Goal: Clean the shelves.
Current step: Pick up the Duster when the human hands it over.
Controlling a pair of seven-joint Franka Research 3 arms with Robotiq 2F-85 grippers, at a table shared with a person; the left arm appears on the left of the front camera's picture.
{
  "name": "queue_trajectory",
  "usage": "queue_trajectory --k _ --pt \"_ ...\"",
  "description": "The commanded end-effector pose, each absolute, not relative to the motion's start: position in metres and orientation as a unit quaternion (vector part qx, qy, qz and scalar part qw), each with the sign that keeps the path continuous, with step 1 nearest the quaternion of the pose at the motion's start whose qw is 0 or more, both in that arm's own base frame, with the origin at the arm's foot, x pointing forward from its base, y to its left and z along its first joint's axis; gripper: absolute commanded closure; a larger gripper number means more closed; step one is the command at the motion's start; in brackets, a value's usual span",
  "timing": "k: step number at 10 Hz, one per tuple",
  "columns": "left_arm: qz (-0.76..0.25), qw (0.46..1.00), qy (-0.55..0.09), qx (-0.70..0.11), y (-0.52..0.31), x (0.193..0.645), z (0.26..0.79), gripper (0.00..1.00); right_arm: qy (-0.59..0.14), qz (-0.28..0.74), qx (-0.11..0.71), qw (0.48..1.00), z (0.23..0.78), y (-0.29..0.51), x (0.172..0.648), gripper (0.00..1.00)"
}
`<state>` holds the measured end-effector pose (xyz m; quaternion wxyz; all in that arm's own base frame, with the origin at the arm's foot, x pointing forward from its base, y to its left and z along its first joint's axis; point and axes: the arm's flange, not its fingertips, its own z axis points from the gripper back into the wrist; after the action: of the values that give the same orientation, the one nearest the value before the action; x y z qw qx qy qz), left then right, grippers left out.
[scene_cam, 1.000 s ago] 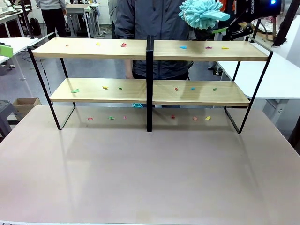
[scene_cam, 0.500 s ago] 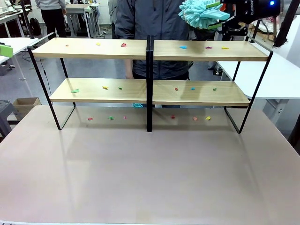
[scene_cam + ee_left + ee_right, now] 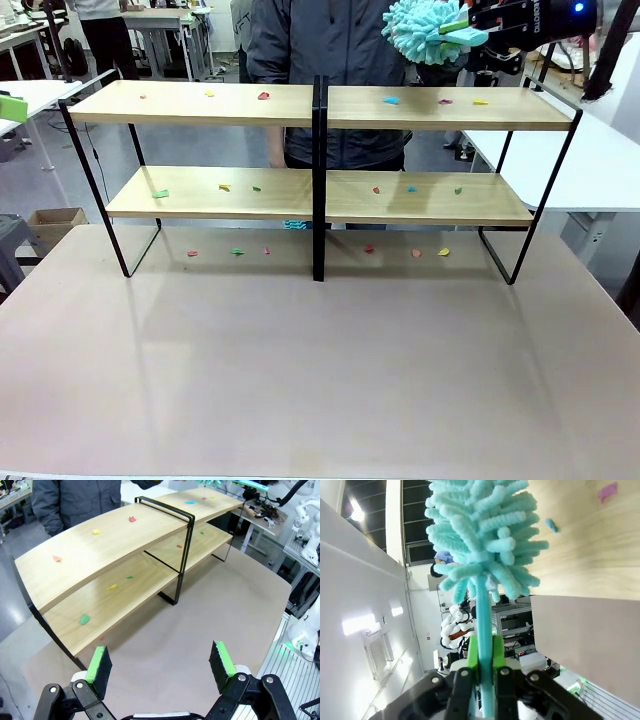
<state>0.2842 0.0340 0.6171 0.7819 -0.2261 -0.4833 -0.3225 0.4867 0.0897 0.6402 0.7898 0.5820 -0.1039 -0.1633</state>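
The shelves are a two-tier light-wood rack in a black frame, standing at the far side of the beige table, also seen in the left wrist view. Small coloured scraps lie on both boards and on the table under them. My right gripper is above the rack's top right end, shut on the handle of a fluffy teal duster. The right wrist view shows the pads clamped on the duster's handle, the head beside the top board. My left gripper hovers open over the table, nothing between its fingers.
A person in a dark jacket stands right behind the rack's middle. White tables flank it on the right and left. A cardboard box sits on the floor at left. The near tabletop is bare.
My right gripper has closed its jaws on the duster's handle; a second ago they stood open around it. The duster has stayed at about the same height.
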Motion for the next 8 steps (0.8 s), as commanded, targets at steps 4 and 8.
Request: queue_trajectory --k 4,8 --pt "-0.323 0.781 -0.483 -0.229 0.034 0.285 0.616 0.00 -0.123 -0.016 0.520 0.845 0.710 0.035 0.376 1.00" --pt "-0.323 0.781 -0.483 -0.229 0.034 0.285 0.616 0.00 0.014 0.140 0.427 0.893 0.748 -0.020 0.196 1.00"
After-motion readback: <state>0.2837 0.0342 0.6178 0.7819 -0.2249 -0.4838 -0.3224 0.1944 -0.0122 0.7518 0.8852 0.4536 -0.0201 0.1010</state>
